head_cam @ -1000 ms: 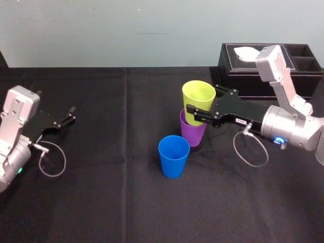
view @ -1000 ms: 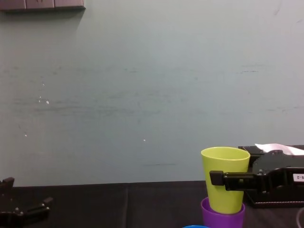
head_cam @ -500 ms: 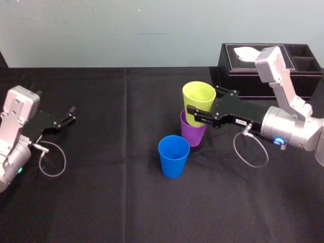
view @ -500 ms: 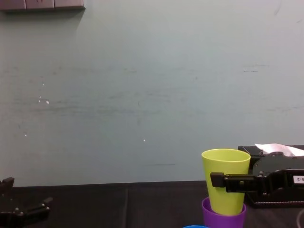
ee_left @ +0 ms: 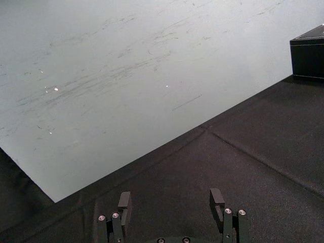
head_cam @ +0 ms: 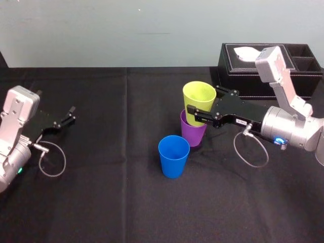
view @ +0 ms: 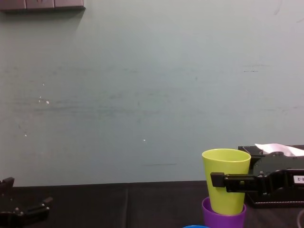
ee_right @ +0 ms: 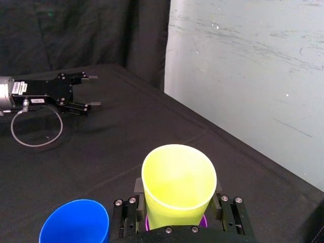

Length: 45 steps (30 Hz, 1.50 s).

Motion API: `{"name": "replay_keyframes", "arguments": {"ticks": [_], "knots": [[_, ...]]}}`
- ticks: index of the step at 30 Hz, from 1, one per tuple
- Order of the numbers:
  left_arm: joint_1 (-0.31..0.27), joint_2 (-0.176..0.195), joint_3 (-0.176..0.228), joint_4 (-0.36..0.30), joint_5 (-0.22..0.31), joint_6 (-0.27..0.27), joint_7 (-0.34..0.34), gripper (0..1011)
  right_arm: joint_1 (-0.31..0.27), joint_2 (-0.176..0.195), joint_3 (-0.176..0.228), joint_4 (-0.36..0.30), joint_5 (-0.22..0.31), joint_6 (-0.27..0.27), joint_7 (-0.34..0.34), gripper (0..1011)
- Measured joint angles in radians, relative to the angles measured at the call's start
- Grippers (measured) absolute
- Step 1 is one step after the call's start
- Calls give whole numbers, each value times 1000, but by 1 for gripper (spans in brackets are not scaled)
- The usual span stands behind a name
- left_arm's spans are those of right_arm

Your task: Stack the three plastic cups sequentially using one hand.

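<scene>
As the right end effector (head_cam: 198,104) grips the yellow-green tapered plastic cup (head_cam: 199,95) half-seated in the purple tapered plastic cup (head_cam: 193,134), lowering and releasing should follow; the left end effector (head_cam: 72,115) idles open.

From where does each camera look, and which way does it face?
Head view: high, looking down at the table; both arms show, left gripper parked, right gripper holding the yellow-green cup, base in the purple cup, near the blue cup.
Chest view: low, facing the wall across the table; right gripper's finger on the cup.
Left wrist view: along its own open fingers toward table and wall.
Right wrist view: over its own gripper and cups toward the left gripper.
Shared: head and right wrist views show all three cups.
</scene>
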Motion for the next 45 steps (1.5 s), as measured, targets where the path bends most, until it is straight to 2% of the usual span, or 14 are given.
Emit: {"name": "replay_keyframes", "arguments": {"ticks": [5,16,36,41,45], "knots": [[0,0,0,0,0,0,0,1011,0,0,0,0,0,0,0,739],[0,0,0,0,0,0,0,1011,0,0,0,-1,1,0,0,998],[0,0,0,0,0,0,0,1011,-3,2,1,-6,1,-3,0,1003],[0,0,0,0,0,0,0,1011,-35,28,14,-49,3,-23,1,1003],[0,0,0,0,0,0,0,1011,-81,64,41,-109,23,-39,6,1003]]}}
